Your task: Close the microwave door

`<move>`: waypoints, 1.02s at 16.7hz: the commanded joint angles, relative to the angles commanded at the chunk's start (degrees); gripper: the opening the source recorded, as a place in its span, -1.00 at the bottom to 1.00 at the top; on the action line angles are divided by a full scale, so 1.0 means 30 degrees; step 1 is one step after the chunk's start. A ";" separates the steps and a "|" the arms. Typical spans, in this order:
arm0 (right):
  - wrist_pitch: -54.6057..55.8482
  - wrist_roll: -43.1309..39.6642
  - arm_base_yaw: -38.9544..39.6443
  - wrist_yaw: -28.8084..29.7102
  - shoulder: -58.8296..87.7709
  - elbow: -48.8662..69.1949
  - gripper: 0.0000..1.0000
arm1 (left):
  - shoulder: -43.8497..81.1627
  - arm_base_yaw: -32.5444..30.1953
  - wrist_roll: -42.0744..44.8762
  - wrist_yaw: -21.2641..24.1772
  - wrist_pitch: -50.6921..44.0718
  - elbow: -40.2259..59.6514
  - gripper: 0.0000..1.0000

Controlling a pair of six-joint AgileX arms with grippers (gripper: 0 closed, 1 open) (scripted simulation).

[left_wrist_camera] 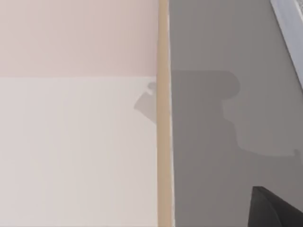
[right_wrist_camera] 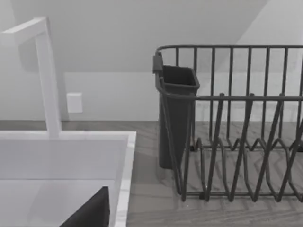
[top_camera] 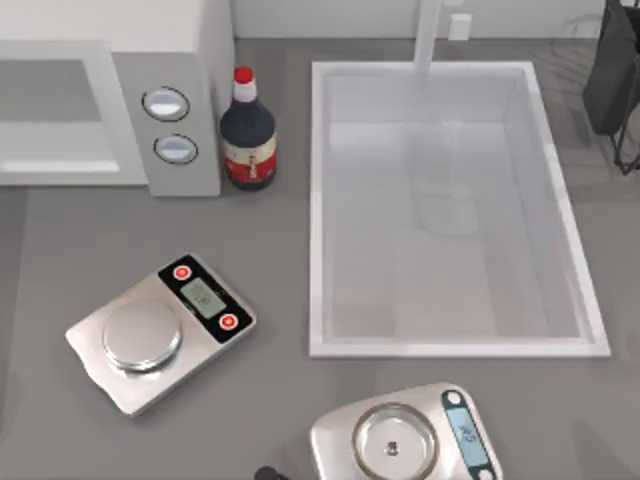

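**Microwave door (top_camera: 55, 115) looks flush with the front; both arms stand off**

The microwave door sits on the microwave (top_camera: 215, 60) front, just beside the grey control panel (top_camera: 170, 125) with its two knobs. Its white frame and greyish window lie nearly in line with that panel. From above it reads as shut or very close to it. A thin gap at the latch edge could not be seen from this angle.

Left gripper (left_wrist_camera: 279, 210): a dark corner of it shows in the left wrist view, over bare grey table (left_wrist_camera: 213, 142) by the table's tan edge. It touches nothing. Open or closed, I cannot tell.

Right gripper (right_wrist_camera: 90, 213): a dark wedge shows in the right wrist view. It faces the sink (right_wrist_camera: 125, 161) rim, the tap (right_wrist_camera: 47, 80) and a dark wire dish rack (right_wrist_camera: 236, 142), all well apart from the microwave. Its state I cannot tell either. My guess is this arm is parked, since the door is out of its way.

Around the microwave:
- A dark sauce bottle (top_camera: 247, 135) with a red cap stands just beside the control-panel end, between microwave and sink (top_camera: 320, 200).
- A kitchen scale (top_camera: 160, 335) lies on the table in front of the microwave, well apart from it.
- A second scale (top_camera: 405, 440) lies farther off, past the sink's near rim.

Nothing stands against the door face. If a final push is needed, the bottle is the one thing close enough to be knocked.
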 joint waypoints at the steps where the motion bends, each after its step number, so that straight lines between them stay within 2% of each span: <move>1: 0.0000 0.0000 0.0000 0.0000 0.0000 0.0000 1.00 | 0.0263 0.0013 0.0011 0.0011 0.0835 -0.0533 -1.00; 4: 0.0000 0.0000 0.0000 0.0000 0.0000 0.0000 1.00 | 0.1183 0.0029 0.0046 0.0054 0.3996 -0.2376 -1.00; 7: 0.0000 0.0000 0.0000 0.0000 0.0000 0.0000 1.00 | 0.1891 0.0062 0.0077 0.0083 0.5877 -0.3821 -1.00; 13: 0.0000 0.0000 0.0000 0.0000 0.0000 0.0000 1.00 | 0.1871 -0.0017 0.0064 0.0092 0.6123 -0.4070 -1.00; 17: 0.0000 0.0000 0.0000 0.0000 0.0000 0.0000 1.00 | 0.0173 -0.1438 -0.0451 0.0076 0.7433 -0.5473 -1.00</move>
